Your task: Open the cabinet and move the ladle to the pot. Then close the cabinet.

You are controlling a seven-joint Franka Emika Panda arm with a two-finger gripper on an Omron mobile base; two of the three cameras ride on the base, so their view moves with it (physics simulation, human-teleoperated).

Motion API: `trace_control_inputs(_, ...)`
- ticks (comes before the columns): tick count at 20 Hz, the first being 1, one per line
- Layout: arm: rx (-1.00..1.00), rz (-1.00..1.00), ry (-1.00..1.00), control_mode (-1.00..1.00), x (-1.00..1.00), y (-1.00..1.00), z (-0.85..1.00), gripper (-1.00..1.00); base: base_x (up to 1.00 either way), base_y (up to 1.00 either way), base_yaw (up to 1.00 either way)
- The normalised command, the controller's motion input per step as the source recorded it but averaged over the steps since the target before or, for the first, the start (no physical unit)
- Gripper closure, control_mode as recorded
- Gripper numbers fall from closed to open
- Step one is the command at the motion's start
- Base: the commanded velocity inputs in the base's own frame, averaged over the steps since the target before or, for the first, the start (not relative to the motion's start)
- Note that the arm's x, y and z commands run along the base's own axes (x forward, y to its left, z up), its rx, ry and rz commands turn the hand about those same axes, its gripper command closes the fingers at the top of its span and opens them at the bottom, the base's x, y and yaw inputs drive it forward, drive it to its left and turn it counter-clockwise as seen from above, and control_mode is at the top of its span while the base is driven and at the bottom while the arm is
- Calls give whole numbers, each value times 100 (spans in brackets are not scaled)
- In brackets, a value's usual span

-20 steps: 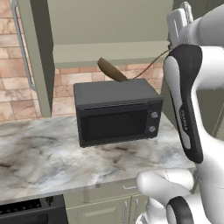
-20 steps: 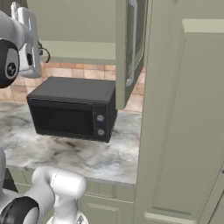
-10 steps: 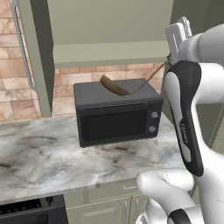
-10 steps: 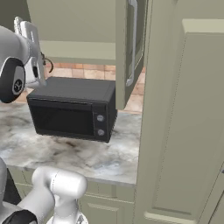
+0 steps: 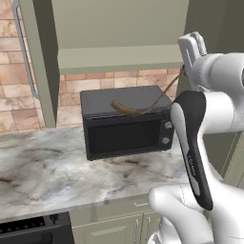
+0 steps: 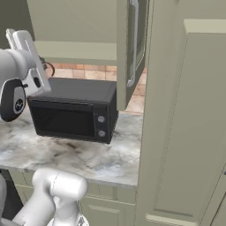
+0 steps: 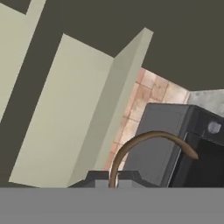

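The ladle [image 5: 143,107] is being pinched at its handle end by the gripper [image 7: 113,177], whose jaws are pressed together on the thin stem at the bottom centre of the hand view. In the left base view the ladle is being carried at mid frame, its long axis running from the hand at upper right down and left to the bowl end, which is being held low over the top of the microwave [image 5: 126,125]; whether it is touching cannot be told. The cabinet [image 5: 119,33] is being left open along the top of the frame, one door [image 5: 35,57] swung out at upper left, another [image 6: 132,48] at upper centre of the right base view. The pot is not being pointed at here, so which way it lies from the ladle cannot be told. Judged step: transport under way, with drop-off and door closing not yet done. Likely risk: the trailing bowl end being dragged on the microwave.
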Motion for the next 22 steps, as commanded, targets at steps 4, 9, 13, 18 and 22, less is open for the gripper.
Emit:
trace_control_inputs(4, 1, 0, -15, -100, 0, 0, -13, 100, 0, 0, 0)
trace_control_inputs(9, 4, 0, -14, -100, 0, 0, -11, 100, 0, 0, 0)
trace_control_inputs(13, 7, 0, -6, 100, 0, 0, -7, 100, 0, 0, 0)
trace_control_inputs(18, 0, 0, 0, 100, 0, 0, 0, 100, -83, -11, 0)
trace_control_inputs(22, 0, 0, 0, 100, 0, 0, 0, 100, -98, 1, 0)
